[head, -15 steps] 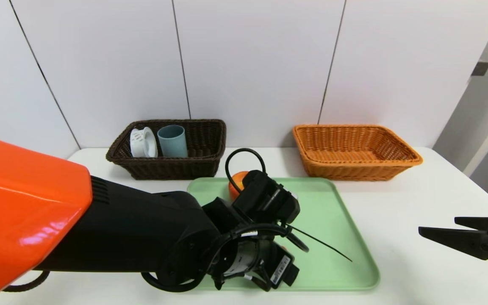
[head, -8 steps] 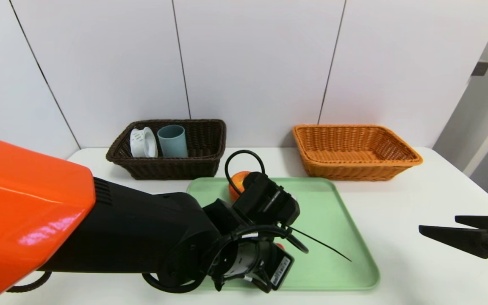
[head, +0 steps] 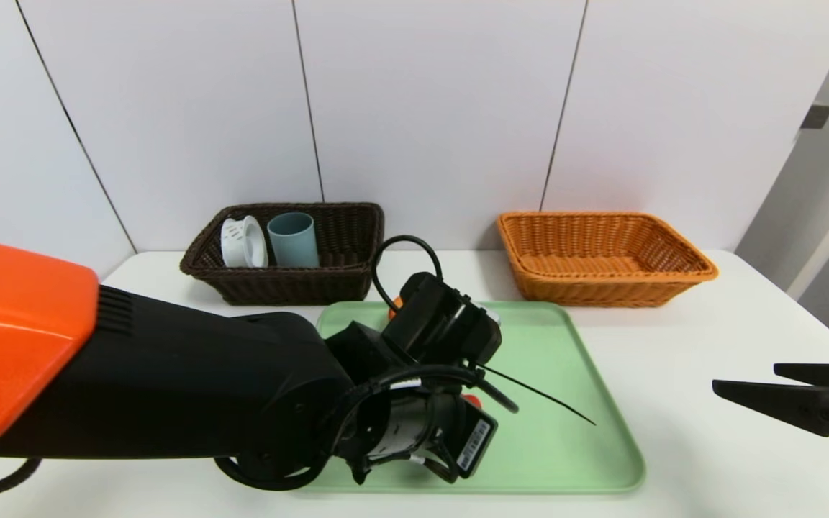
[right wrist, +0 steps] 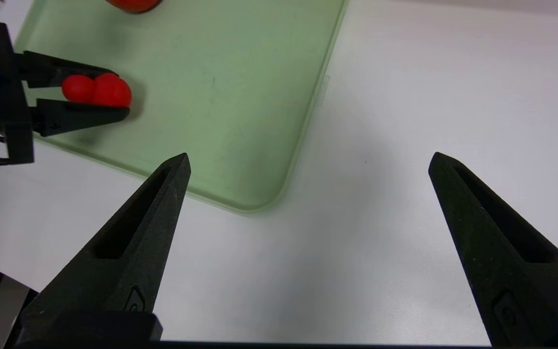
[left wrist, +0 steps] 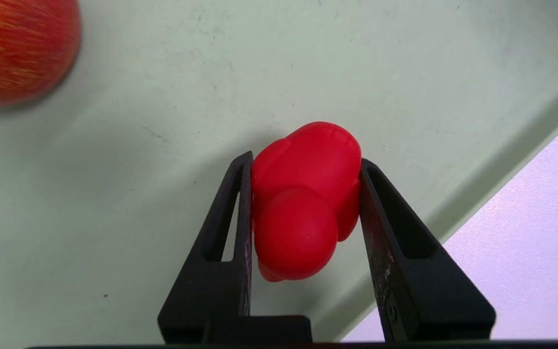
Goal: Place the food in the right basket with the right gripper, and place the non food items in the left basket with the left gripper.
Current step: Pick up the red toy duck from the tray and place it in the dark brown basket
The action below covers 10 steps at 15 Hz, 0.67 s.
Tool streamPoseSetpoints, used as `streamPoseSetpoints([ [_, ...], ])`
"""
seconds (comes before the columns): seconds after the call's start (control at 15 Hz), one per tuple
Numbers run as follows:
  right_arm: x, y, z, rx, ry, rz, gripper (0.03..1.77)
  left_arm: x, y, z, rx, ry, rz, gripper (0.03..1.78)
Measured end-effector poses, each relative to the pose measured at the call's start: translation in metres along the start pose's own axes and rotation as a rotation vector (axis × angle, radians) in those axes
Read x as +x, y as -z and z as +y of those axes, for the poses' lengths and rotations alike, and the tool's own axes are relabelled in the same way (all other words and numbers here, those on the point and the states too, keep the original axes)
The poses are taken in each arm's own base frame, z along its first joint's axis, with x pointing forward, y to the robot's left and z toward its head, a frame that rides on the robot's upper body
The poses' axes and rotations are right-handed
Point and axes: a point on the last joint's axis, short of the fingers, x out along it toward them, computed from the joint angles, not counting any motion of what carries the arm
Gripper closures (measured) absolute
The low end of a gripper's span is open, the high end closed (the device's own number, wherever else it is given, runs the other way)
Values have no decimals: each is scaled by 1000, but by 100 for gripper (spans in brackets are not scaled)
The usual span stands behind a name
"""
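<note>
Grips a smooth, bright-red, lobed object [left wrist: 305,203] between the black, tapered fingers of the left gripper [left wrist: 306,160], with contact on both sides, over the pale green rectangular tray [head: 544,446]; hard to say whether lifted clear or touching the tray underneath. Shows a red-and-yellow round apple [left wrist: 15,51] well apart from that grip, on the same tray, mostly hidden behind the left arm in the head view. Holds nothing in the right gripper [right wrist: 310,155], with fingers spread wide, above the white, smooth surface [head: 681,360] to the right of the tray. Behind the tray at left, includes a dark brown woven basket [head: 299,288] with a white slotted ring-shaped piece [head: 243,243] and a blue-grey cylindrical cup [head: 296,243] inside, side by side; at right, includes an orange-brown woven basket [head: 616,291].
</note>
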Motion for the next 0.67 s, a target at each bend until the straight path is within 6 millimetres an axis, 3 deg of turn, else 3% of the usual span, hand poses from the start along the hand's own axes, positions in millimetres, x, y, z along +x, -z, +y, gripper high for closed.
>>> streamPoseSetpoints([
  [0.33, 0, 2, 0, 1, -3, 3, 10, -50, -21, 24, -34, -30, -105, 115],
  [0.67, -2, 2, 1, -1, -5, -2, 10, -91, -57, 90, -140, -177, -278, 116],
])
